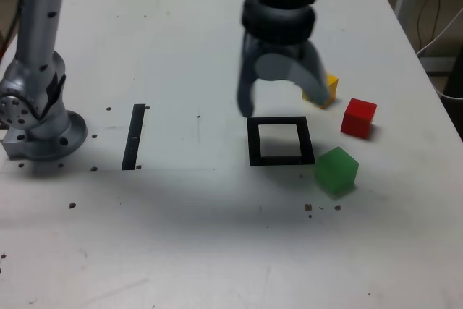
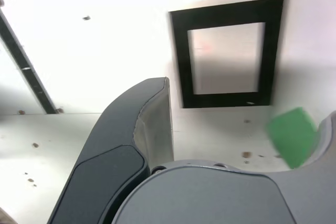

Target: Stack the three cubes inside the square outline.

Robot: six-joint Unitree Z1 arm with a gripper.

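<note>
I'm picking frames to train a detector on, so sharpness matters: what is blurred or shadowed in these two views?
Exterior view: the open gripper is motion-blurred and partly hides the yellow cube; the red cube, green cube and square outline are fairly sharp; a broad soft shadow lies on the table. Wrist view: the green cube is smeared, and the outline's centre is shaded.

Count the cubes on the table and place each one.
3. Exterior view: yellow cube partly behind the gripper; red cube to its right; green cube by the square outline.
</note>
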